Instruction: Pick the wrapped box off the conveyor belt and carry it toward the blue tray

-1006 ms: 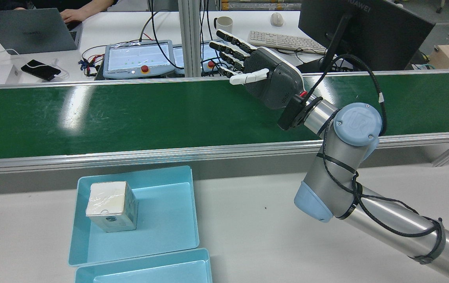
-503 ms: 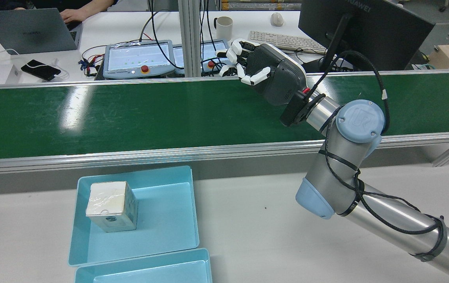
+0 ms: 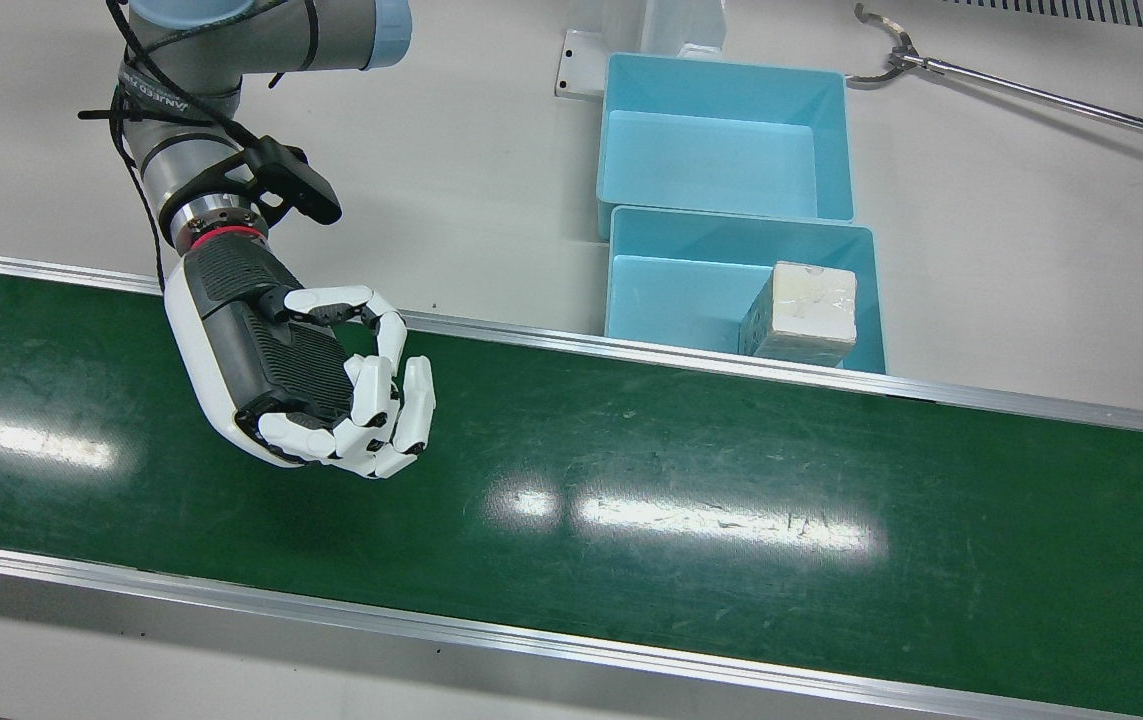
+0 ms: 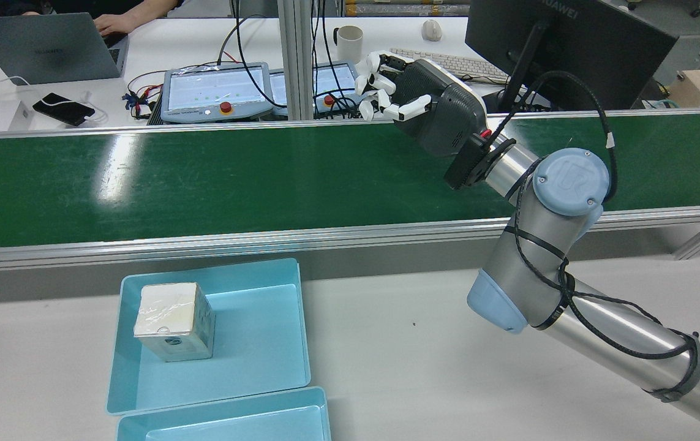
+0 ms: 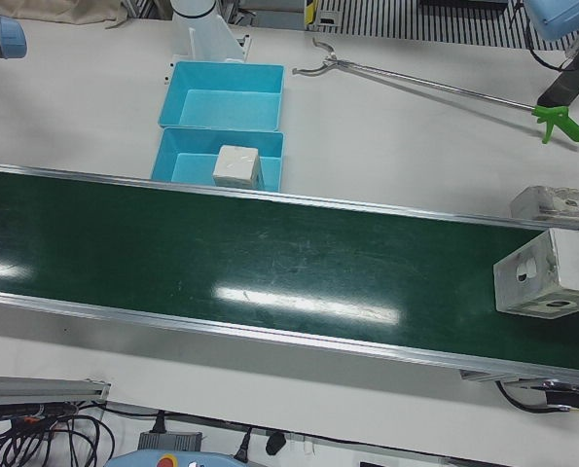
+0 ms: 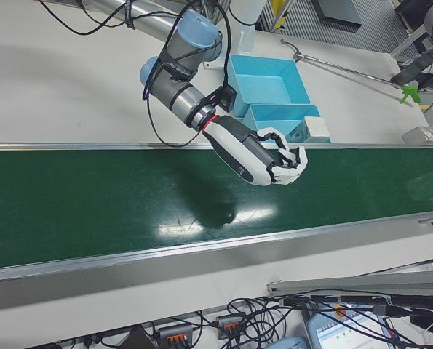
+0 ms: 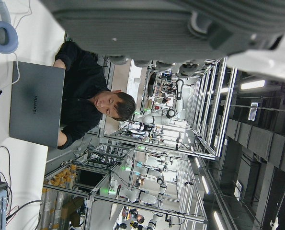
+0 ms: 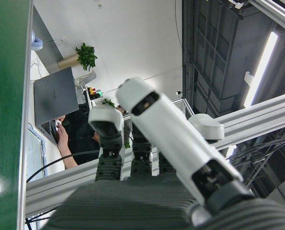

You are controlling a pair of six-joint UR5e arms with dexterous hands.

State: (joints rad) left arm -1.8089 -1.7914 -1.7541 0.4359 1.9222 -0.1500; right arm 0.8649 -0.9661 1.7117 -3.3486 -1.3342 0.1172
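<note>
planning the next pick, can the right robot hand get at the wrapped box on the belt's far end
Probably not yet: the right robot hand is curled shut, empty, and the wrapped box sits at the conveyor belt's opposite end.

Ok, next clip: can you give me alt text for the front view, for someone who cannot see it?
The right hand hangs over the bare green conveyor belt, its white fingers curled shut on nothing. Beyond the belt's far rail, the wrapped box sits in the nearer of two blue trays; a long metal grabber tool lies on the white table.
</note>
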